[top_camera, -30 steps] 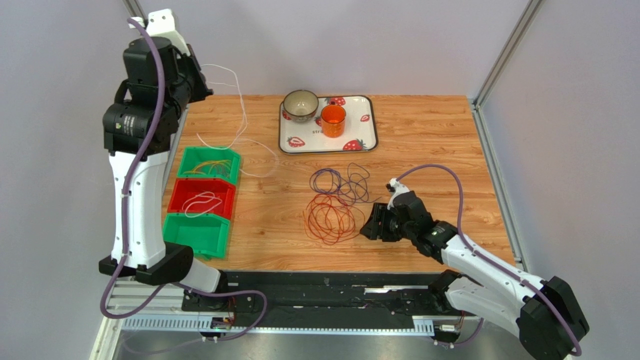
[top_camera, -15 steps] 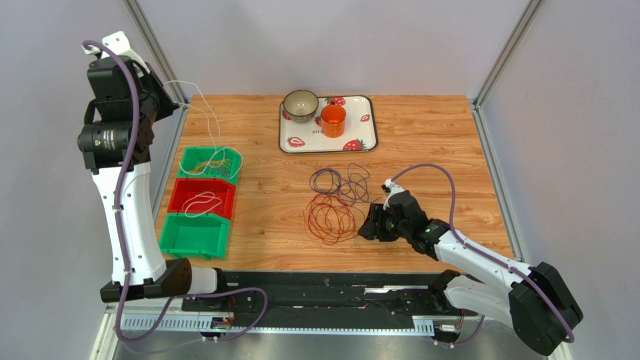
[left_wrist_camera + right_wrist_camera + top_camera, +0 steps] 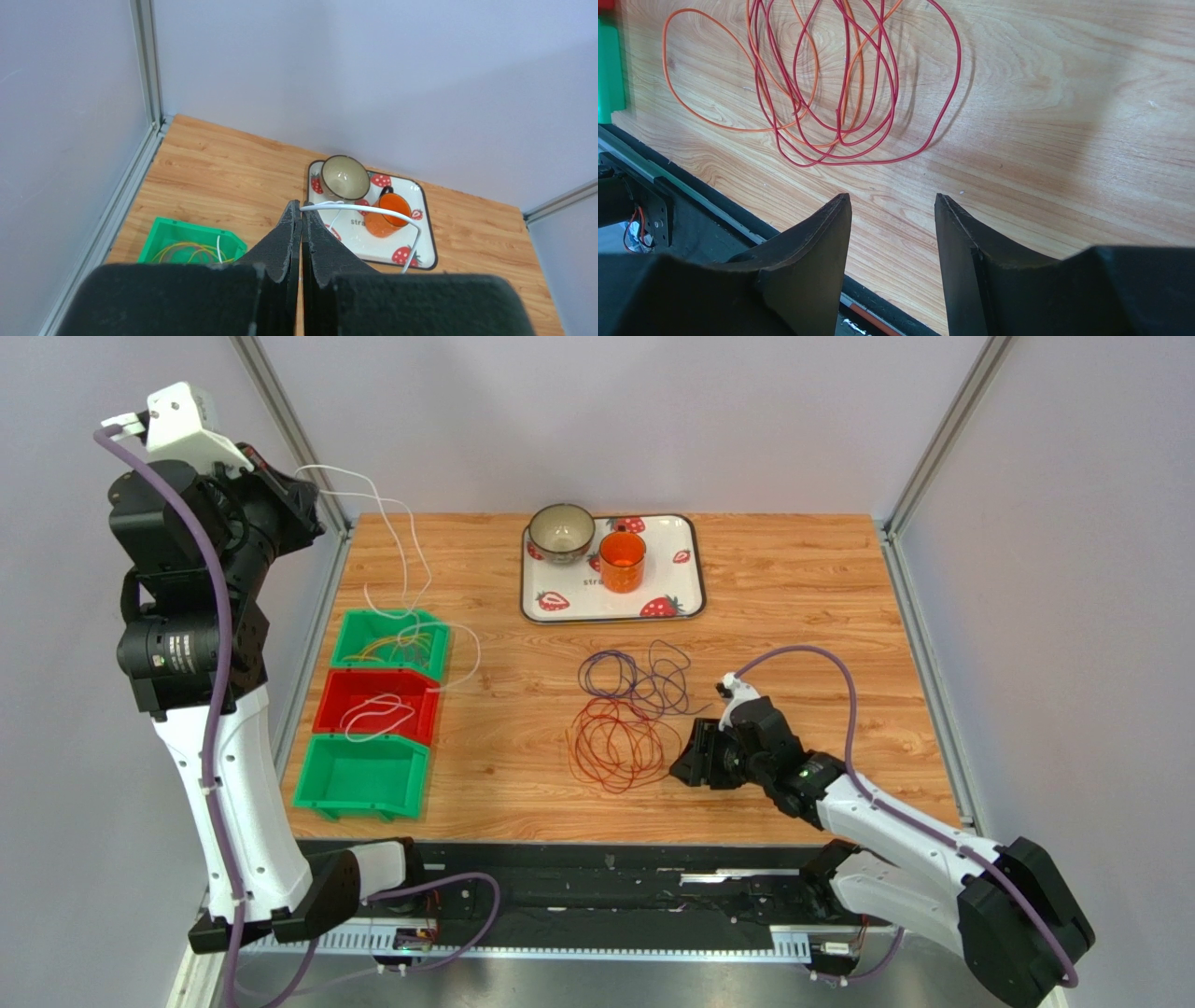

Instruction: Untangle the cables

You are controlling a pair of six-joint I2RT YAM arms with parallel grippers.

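Note:
My left gripper (image 3: 302, 487) is raised high over the table's far left corner and is shut on a white cable (image 3: 407, 560), which hangs in loops down to the top green bin (image 3: 396, 646). In the left wrist view the gripper (image 3: 302, 207) pinches the white cable (image 3: 382, 211) at its tips. A tangle of orange and dark red cables (image 3: 617, 742) lies mid-table, with purple cables (image 3: 631, 676) just behind. My right gripper (image 3: 683, 763) is open and empty just right of the tangle, low over the wood; the red and orange loops (image 3: 836, 91) lie ahead of its jaws (image 3: 892, 203).
Three bins stand in a row at the left: green with yellow cables, red (image 3: 376, 709) with a white cable, and green (image 3: 362, 774) nearest. A strawberry tray (image 3: 673, 588) at the back holds a bowl (image 3: 561, 532) and an orange cup (image 3: 622, 560).
My left arm has swung left and higher, pulling the white cable off the table so it now hangs over the top green bin. The right gripper has barely moved.

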